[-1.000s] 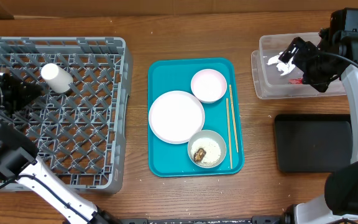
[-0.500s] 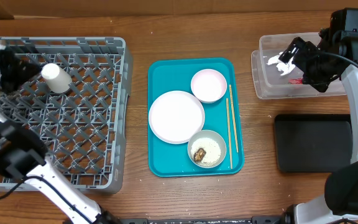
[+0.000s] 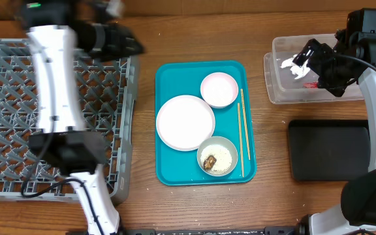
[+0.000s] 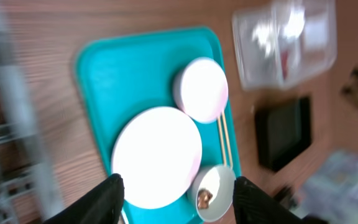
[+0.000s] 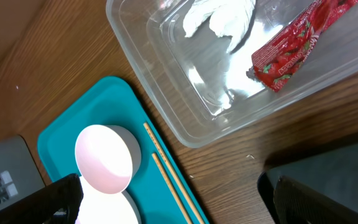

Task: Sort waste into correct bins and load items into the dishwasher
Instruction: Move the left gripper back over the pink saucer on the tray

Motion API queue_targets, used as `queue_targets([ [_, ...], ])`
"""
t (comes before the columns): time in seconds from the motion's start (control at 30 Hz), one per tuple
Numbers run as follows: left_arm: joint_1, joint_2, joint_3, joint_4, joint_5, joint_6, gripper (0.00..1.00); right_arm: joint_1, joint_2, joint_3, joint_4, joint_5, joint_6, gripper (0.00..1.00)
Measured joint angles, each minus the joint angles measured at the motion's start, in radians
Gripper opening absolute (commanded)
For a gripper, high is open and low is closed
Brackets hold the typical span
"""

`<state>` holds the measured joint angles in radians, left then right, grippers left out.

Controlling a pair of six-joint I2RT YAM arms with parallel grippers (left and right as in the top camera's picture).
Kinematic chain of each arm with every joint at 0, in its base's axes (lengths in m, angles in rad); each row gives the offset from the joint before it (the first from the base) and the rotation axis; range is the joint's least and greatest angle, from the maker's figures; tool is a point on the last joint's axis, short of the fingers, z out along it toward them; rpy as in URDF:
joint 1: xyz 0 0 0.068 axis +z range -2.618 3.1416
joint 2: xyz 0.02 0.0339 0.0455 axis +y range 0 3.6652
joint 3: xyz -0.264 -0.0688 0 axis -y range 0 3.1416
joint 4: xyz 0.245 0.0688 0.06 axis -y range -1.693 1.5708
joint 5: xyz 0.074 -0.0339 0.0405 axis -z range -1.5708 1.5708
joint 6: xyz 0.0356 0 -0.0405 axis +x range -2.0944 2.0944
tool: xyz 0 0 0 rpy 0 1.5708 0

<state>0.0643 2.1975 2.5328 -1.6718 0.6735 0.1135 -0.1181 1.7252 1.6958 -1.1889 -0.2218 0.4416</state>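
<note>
My left gripper [image 3: 130,44] hangs open and empty over the far right corner of the grey dish rack [image 3: 5,98]. Its blurred wrist view looks across at the round plate [image 4: 157,155], the pink bowl [image 4: 201,89] and the grey bowl [image 4: 215,193] holding rice and a brown lump. The white cup is hidden; my left arm covers much of the rack. My right gripper [image 3: 303,63] stands open and empty above the clear tub [image 3: 286,91]. In the tub lie the red wrapper [image 5: 297,46] and the white tissue [image 5: 222,18]. The black tray [image 3: 328,149] sits near the tub.
The plate and both bowls sit on a teal serving tray [image 3: 175,170] in the middle of the table. Two wooden chopsticks [image 3: 242,130] lie along its right side. Bare wood lies between the tray and the tub.
My left arm has swung from the rack's left side up and across to its far right corner, and its jaws have opened. The cup, earlier lying in the rack, no longer shows. The right arm is still.
</note>
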Motion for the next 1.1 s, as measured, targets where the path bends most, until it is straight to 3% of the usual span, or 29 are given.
queue_targets([
  [0.07,-0.098,0.0,0.0,0.011,-0.056,0.002,0.75,0.0,0.0,0.0,0.0,0.0,0.0,1.0],
  [0.13,-0.198,0.0,-0.001,0.029,-0.121,0.002,0.94,0.0,0.0,0.0,0.0,0.0,0.0,1.0],
  [0.17,-0.243,0.0,-0.002,0.038,-0.15,0.003,0.95,0.0,0.0,0.0,0.0,0.0,0.0,1.0],
  [0.23,-0.362,0.0,-0.014,0.071,-0.23,-0.001,0.93,0.0,0.0,0.0,0.0,0.0,0.0,1.0],
  [0.3,-0.44,0.0,-0.045,0.13,-0.299,-0.018,0.86,0.0,0.0,0.0,0.001,0.0,0.0,1.0],
  [0.47,-0.575,0.0,-0.151,0.24,-0.391,-0.063,0.63,0.0,0.0,0.0,0.0,0.0,0.0,1.0],
  [0.57,-0.628,0.0,-0.217,0.314,-0.422,-0.083,0.58,0.0,0.0,0.0,0.0,0.0,0.0,1.0],
  [1.1,-0.685,0.0,-0.548,0.616,-0.492,-0.193,0.57,0.0,0.0,0.0,0.0,0.0,0.0,1.0],
])
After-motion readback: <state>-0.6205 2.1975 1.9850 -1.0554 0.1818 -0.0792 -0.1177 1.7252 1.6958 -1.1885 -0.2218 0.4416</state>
